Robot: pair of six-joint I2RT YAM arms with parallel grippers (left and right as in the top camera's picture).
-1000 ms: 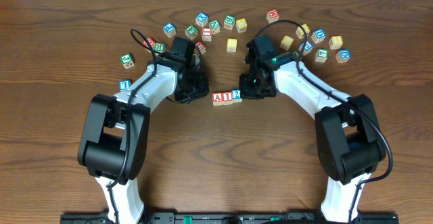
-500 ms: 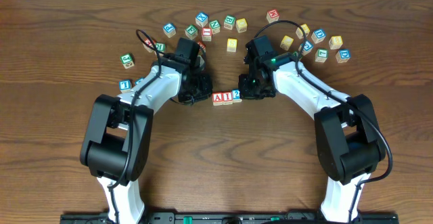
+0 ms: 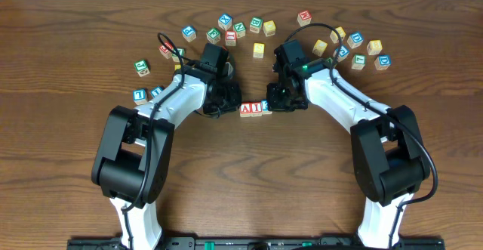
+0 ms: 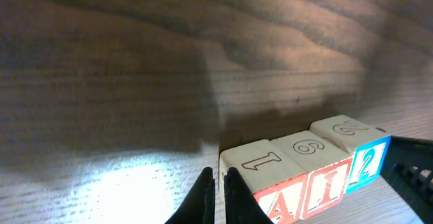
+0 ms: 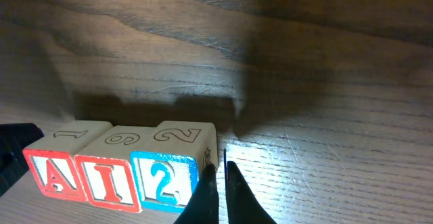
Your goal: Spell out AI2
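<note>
Three wooden blocks stand in a tight row on the brown table: a red A block point(image 3: 245, 109), a red I block point(image 3: 256, 108) and a blue 2 block point(image 3: 265, 106). In the left wrist view the row reads A point(image 4: 284, 200), I point(image 4: 329, 182), 2 point(image 4: 365, 164); in the right wrist view A point(image 5: 55, 173), I point(image 5: 105, 178), 2 point(image 5: 165, 182). My left gripper point(image 4: 218, 178) is shut and empty, its tips against the A block's outer side. My right gripper point(image 5: 218, 171) is shut and empty, against the 2 block's outer side.
Several loose letter blocks lie scattered behind the arms, such as a yellow one point(image 3: 259, 50), a red one point(image 3: 304, 17) and a green one point(image 3: 141, 67). A blue block point(image 3: 138, 95) lies at the left.
My left gripper has moved right from beside the row until it touches the A block. The row has shifted slightly right toward the right gripper, which stayed put.
</note>
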